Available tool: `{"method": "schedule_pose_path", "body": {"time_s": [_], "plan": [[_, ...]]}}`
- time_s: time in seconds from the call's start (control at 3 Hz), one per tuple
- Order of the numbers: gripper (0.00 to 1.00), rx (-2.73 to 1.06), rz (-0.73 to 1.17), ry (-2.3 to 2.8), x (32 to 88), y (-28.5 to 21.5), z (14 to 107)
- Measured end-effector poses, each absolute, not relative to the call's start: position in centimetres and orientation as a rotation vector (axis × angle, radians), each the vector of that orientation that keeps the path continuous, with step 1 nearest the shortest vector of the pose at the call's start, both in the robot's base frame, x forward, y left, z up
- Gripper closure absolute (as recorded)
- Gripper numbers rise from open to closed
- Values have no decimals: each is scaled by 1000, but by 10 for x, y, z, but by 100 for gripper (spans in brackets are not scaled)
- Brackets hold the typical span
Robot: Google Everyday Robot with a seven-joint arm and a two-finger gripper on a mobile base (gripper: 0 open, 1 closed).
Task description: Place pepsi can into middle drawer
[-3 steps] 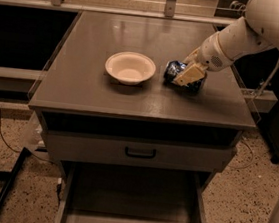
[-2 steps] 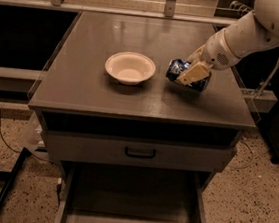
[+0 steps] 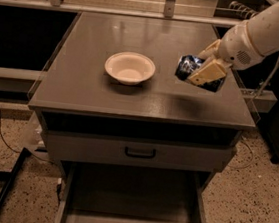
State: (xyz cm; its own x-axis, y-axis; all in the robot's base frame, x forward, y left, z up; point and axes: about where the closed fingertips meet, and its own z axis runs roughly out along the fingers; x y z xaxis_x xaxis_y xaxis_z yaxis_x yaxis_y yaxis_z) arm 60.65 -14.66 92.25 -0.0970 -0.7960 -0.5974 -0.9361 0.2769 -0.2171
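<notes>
Blue pepsi can [image 3: 187,65] lifted higher, gripper [image 3: 202,74] above tabletop [image 3: 96,96]

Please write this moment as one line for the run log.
gripper: shut on dented dark-blue metal pepsi can, held above grey cabinet top | wide shallow grey middle drawer: open, can not inside | cream round bowl: on cabinet top

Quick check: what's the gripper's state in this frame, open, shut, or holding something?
Gripper: shut on the small dented dark-blue metal pepsi can, above the right side of the grey cabinet top.
</notes>
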Motion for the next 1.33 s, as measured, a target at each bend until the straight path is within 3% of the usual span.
{"method": "schedule_pose_path", "body": {"time_s": [0.67, 1.33], "plan": [[100, -1579, 200, 1945, 513, -179, 936], [100, -1448, 229, 2047, 436, -209, 877]]}}
